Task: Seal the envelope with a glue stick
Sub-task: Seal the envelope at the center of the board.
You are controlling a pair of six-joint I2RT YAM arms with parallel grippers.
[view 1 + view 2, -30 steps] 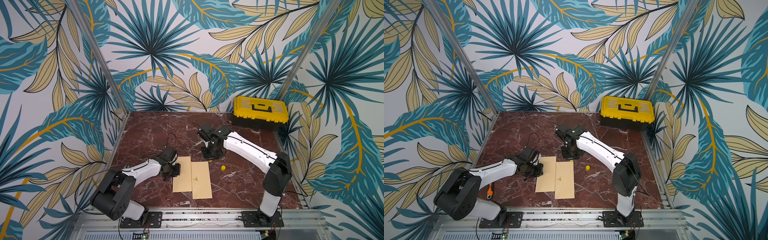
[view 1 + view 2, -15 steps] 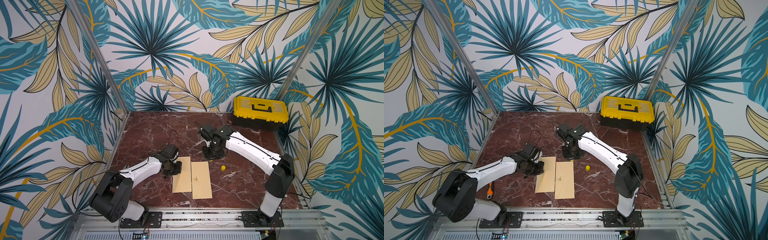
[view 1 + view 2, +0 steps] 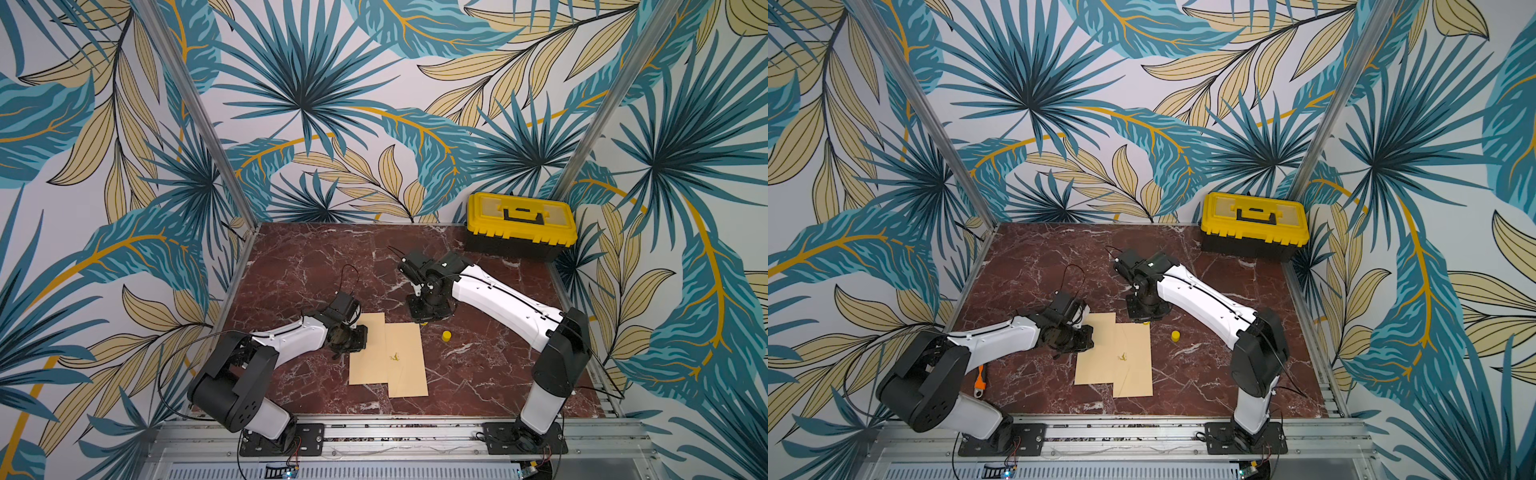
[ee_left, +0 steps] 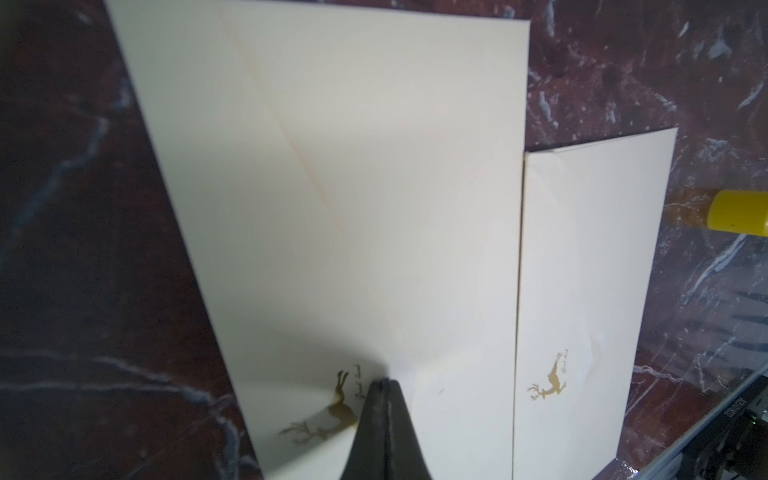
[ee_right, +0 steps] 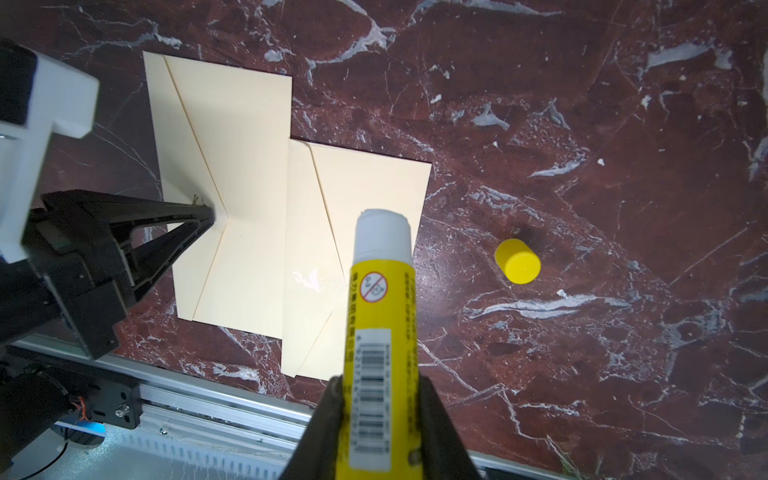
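Right hand point(image 5: 380, 386) clamped on lower barrel of glue stick point(image 5: 384, 291); cap off, white tip bare. In a top view, stick hangs at 12 o'clock edge of second envelope point(image 3: 407, 365). Left hand point(image 5: 205, 216) has jaws together at flap point, 9 o'clock side of envelope point(image 5: 245, 166); pinching or pressing, cannot tell. Cap point(image 5: 517, 261) loose on tabletop point(image 5: 582, 124), 3 o'clock of envelopes.

Risks:
- single hold point lets paper pivot or buckle under stick drag
- low grip lets stick tilt
- bare tip may smear wrong envelope

Cap point(image 3: 446, 336) R of envelope point(image 3: 409, 374).
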